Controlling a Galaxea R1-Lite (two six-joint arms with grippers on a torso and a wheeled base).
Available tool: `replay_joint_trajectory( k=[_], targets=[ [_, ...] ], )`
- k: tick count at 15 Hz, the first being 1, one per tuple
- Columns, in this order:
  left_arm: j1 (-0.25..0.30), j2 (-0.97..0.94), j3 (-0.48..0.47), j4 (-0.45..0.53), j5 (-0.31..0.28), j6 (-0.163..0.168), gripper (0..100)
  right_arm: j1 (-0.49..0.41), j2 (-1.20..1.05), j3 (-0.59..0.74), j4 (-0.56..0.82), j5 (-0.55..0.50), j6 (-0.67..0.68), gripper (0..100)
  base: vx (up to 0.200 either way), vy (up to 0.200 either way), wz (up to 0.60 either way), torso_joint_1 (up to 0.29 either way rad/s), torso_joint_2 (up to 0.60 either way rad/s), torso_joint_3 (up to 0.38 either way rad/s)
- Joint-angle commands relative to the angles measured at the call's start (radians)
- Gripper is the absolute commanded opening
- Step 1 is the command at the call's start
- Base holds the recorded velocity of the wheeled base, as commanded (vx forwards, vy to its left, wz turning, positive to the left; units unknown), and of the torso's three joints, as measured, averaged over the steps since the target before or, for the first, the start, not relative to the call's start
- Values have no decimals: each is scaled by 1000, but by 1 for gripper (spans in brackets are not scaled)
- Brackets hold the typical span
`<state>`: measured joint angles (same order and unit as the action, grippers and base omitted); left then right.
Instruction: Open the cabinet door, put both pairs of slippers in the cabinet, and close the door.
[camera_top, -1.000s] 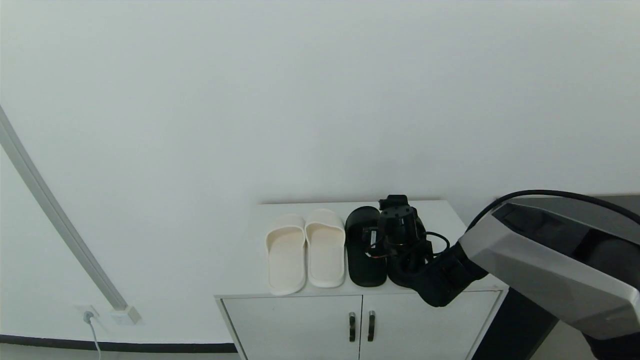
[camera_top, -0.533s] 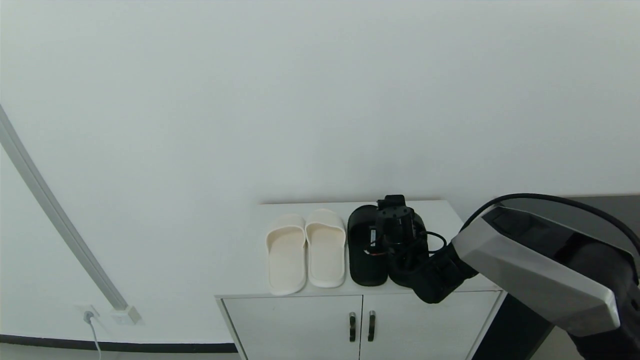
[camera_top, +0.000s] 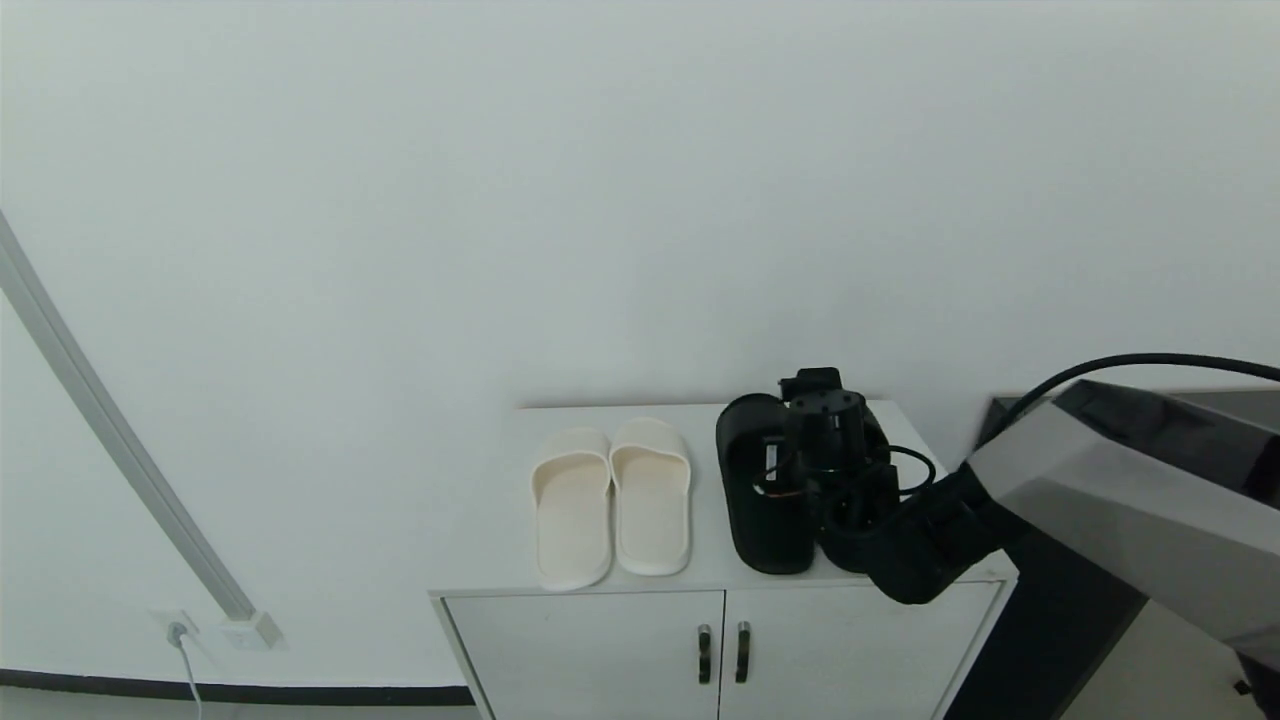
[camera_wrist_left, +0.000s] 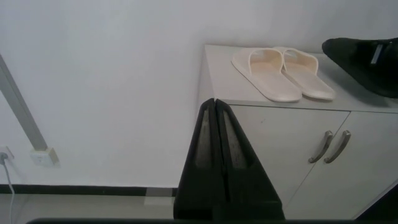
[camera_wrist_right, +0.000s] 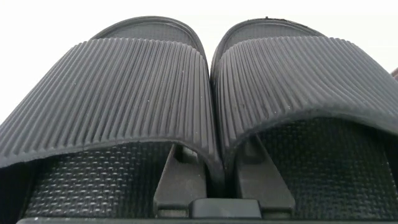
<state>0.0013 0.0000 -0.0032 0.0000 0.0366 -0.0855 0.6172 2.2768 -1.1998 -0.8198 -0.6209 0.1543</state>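
A pair of black slippers (camera_top: 765, 500) is at the right end of the white cabinet's top (camera_top: 500, 570), its toes tipped up. My right gripper (camera_top: 812, 490) reaches into the pair from the heel side. In the right wrist view its fingers (camera_wrist_right: 180, 180) go under the ribbed straps of the black slippers (camera_wrist_right: 143, 87) and pinch the two inner edges together. The cream slippers (camera_top: 612, 505) lie flat, side by side, to the left of them. Both cabinet doors (camera_top: 590, 650) are closed, with the handles (camera_top: 722, 652) at the centre seam. My left gripper (camera_wrist_left: 214, 143) hangs shut and empty, low in front of the cabinet's left corner.
A grey cable duct (camera_top: 110, 430) runs slantwise down the wall at the left to a wall socket (camera_top: 175, 632) with a plug in it. A dark unit (camera_top: 1040, 640) stands against the cabinet's right side. Floor room lies left of the cabinet.
My right gripper has carried the black pair to the right and a little up, away from the cream slippers, widening the gap between the pairs. The cream slippers and the doors have not moved.
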Motion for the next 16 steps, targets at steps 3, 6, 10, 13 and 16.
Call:
replay_joint_trajectory(
  k=[3, 6, 10, 13, 16],
  targets=[
    [2, 0, 0, 0, 0, 0, 0, 36, -292, 290, -2, 191, -4, 0, 0, 0, 0, 0, 0, 0],
    [0, 0, 0, 0, 0, 1, 0, 82, -453, 465, -2, 400, -45, 0, 0, 0, 0, 0, 0, 0],
    [2, 2, 0, 0, 0, 1, 0, 128, -594, 635, 5, 647, -91, 0, 0, 0, 0, 0, 0, 0],
    [0, 0, 0, 0, 0, 1, 0, 130, -596, 649, 4, 652, -93, 0, 0, 0, 0, 0, 0, 0],
    [0, 0, 0, 0, 2, 1, 0, 130, -599, 674, -5, 656, -91, 0, 0, 0, 0, 0, 0, 0]
  ],
)
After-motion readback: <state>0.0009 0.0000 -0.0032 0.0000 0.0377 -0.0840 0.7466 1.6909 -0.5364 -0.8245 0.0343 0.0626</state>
